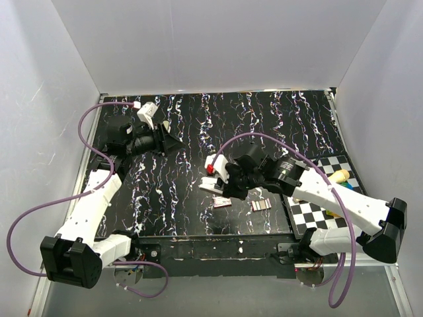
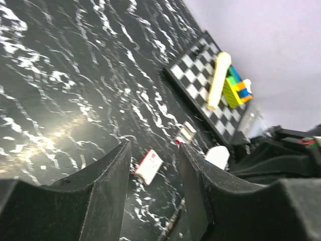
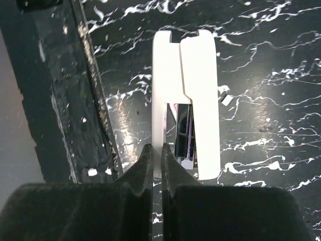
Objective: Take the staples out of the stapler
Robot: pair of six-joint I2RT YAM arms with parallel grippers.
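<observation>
The white stapler [image 3: 200,100] is held swung open above the black marbled table, its two white halves side by side. A dark metal magazine [image 3: 183,133] shows between the halves; I cannot tell whether staples sit in it. My right gripper [image 3: 156,150] is shut on the thin left half, near the table's front edge [image 3: 95,125]. From above, the stapler [image 1: 208,187] sticks out to the left from the right gripper [image 1: 222,185]. A silvery staple strip [image 1: 261,205] and a small red-and-white box [image 1: 223,202] lie just in front. My left gripper [image 1: 177,142] hovers open and empty at the back left.
A checkerboard mat [image 1: 327,198] at the right edge carries a cream cylinder [image 1: 339,176] and coloured blocks [image 1: 347,188]. In the left wrist view, past the open fingers [image 2: 113,175], lie the box [image 2: 149,166] and the strip [image 2: 186,131]. White walls enclose the table.
</observation>
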